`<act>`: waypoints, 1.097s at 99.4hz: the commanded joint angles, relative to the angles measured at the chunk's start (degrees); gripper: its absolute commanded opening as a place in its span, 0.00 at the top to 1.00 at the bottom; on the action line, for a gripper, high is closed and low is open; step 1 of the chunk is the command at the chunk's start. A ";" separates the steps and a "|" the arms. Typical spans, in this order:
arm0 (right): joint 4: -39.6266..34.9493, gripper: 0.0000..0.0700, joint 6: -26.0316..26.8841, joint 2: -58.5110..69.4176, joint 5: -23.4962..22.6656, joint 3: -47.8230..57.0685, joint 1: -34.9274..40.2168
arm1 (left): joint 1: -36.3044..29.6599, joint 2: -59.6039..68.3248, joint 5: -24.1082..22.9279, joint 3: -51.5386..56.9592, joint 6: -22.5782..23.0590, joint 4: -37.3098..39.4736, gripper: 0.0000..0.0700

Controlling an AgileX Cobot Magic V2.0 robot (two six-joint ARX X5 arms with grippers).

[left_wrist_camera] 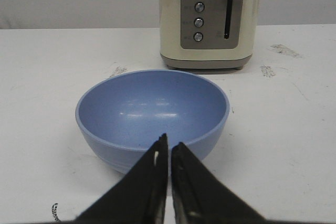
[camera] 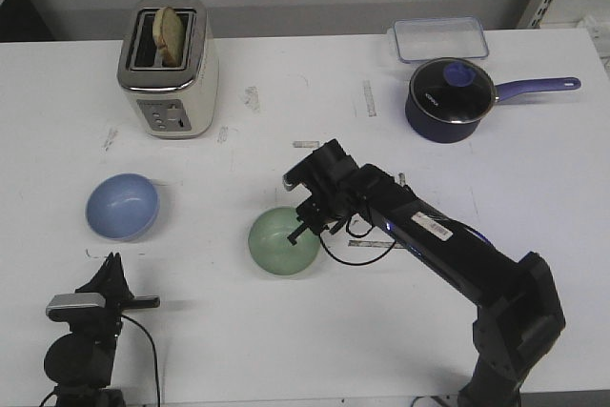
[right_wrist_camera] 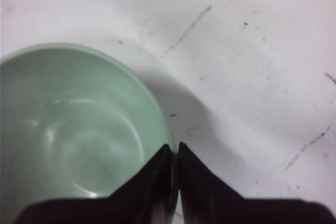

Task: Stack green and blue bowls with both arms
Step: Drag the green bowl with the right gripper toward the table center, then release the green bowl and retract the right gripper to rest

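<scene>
The pale green bowl (camera: 281,245) is at the table's middle, mouth up; it also shows in the right wrist view (right_wrist_camera: 79,129). My right gripper (camera: 307,226) (right_wrist_camera: 175,148) is shut on its right rim, one finger inside and one outside. I cannot tell whether the bowl rests on the table or is slightly raised. The light blue bowl (camera: 122,205) stands upright at the left, also in the left wrist view (left_wrist_camera: 152,108). My left gripper (camera: 112,259) (left_wrist_camera: 169,142) is shut and empty, just short of the blue bowl's near side.
A cream toaster (camera: 170,69) with a bread slice stands at the back left, behind the blue bowl (left_wrist_camera: 210,19). A dark navy saucepan (camera: 450,97) with a purple handle and a clear container (camera: 438,40) are at the back right.
</scene>
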 commanded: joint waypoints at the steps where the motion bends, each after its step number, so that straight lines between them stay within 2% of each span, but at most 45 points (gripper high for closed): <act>1: 0.46 0.99 -0.55 1.20 0.28 0.81 0.22 | -0.07 -0.13 -0.04 -1.16 0.72 0.66 1.00; 7: 0.74 0.97 -0.50 1.20 0.07 0.81 0.24 | -0.07 -0.13 -0.04 -1.16 0.72 0.66 1.00; 11: 0.76 0.91 -0.50 1.16 -0.24 0.81 0.24 | -0.07 -0.13 -0.04 -1.16 0.72 0.66 1.00; 18: 0.76 0.62 -0.50 0.92 -0.37 0.85 0.24 | -0.07 -0.13 -0.04 -1.16 0.72 0.66 1.00; 21: 0.76 0.45 -0.48 0.72 -0.35 0.98 0.22 | -0.07 -0.13 -0.04 -1.16 0.72 0.66 1.00; 26: 0.79 0.26 -0.46 0.44 -0.31 1.33 0.09 | -0.07 -0.13 -0.04 -1.16 0.72 0.66 1.00; 31: 0.68 0.22 -0.44 -0.02 -0.24 1.97 0.02 | -0.07 -0.13 -0.04 -1.16 0.74 0.66 1.00; 41: 0.33 0.23 -0.42 -1.73 -0.24 4.37 -0.52 | -0.07 -0.13 -0.04 -1.16 0.72 0.66 1.00; 46: 0.42 0.30 -0.28 -3.26 -0.13 5.57 -1.14 | -0.07 -0.13 -0.04 -1.16 0.72 0.66 1.00; 51: 0.55 0.47 -0.28 -4.81 -0.04 6.84 -1.73 | -0.07 -0.13 -0.04 -1.16 0.72 0.66 1.00; 56: 0.52 0.69 -0.20 -6.88 0.55 7.87 -2.62 | -0.07 -0.13 -0.04 -1.16 0.72 0.66 1.00; 62: 0.92 0.95 0.24 -10.12 2.80 8.31 -4.11 | -0.07 -0.13 -0.04 -1.16 0.72 0.66 1.00; 64: 1.05 1.00 0.37 -11.21 3.74 8.31 -4.61 | -0.07 -0.13 -0.04 -1.16 0.72 0.66 1.00; 75: 0.57 1.00 0.35 -16.94 10.49 8.28 -7.67 | -0.07 -0.13 -0.04 -1.16 0.72 0.66 1.00; 85: -0.79 1.00 0.33 -21.90 14.86 7.39 -11.58 | -0.07 -0.13 -0.04 -1.16 0.72 0.63 1.00; 96: 0.07 1.00 0.33 -28.44 15.69 2.29 -16.83 | -0.07 -0.13 -0.04 -1.16 0.72 0.63 1.00; 109: 4.48 1.00 0.33 -38.42 15.67 -9.77 -22.14 | -0.07 -0.13 -0.04 -1.16 0.72 0.63 1.00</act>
